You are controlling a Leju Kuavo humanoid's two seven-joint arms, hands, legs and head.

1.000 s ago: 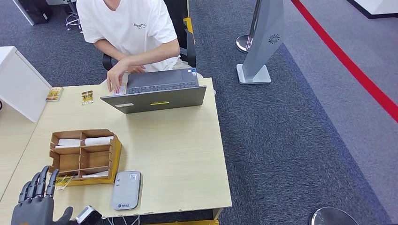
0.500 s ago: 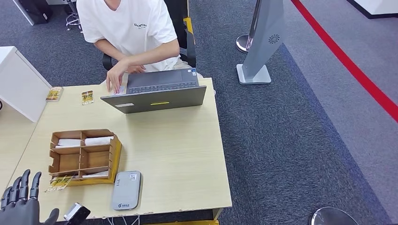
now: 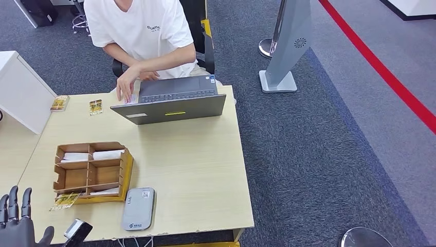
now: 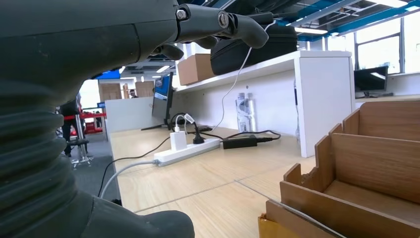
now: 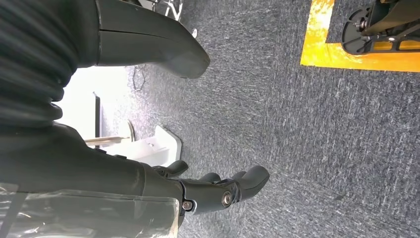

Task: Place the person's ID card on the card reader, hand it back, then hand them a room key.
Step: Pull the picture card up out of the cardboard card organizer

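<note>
At the desk's [image 3: 195, 170] near left corner the left robot hand [image 3: 18, 224] is raised with its fingers apart, holding nothing. The right robot hand [image 5: 163, 144] hangs over grey carpet, fingers loosely spread and empty. A grey card reader [image 3: 138, 208] lies flat at the near edge, just beside a wooden card organizer [image 3: 92, 171]; a small yellow card [image 3: 64, 200] rests against the organizer's near left corner. At the far edge, a person [image 3: 141, 36] sits at a grey laptop [image 3: 172, 100], with two more cards [image 3: 95, 106] towards the far left corner.

Wooden organiser [image 4: 366, 168] beside power strip [image 4: 185, 150].
</note>
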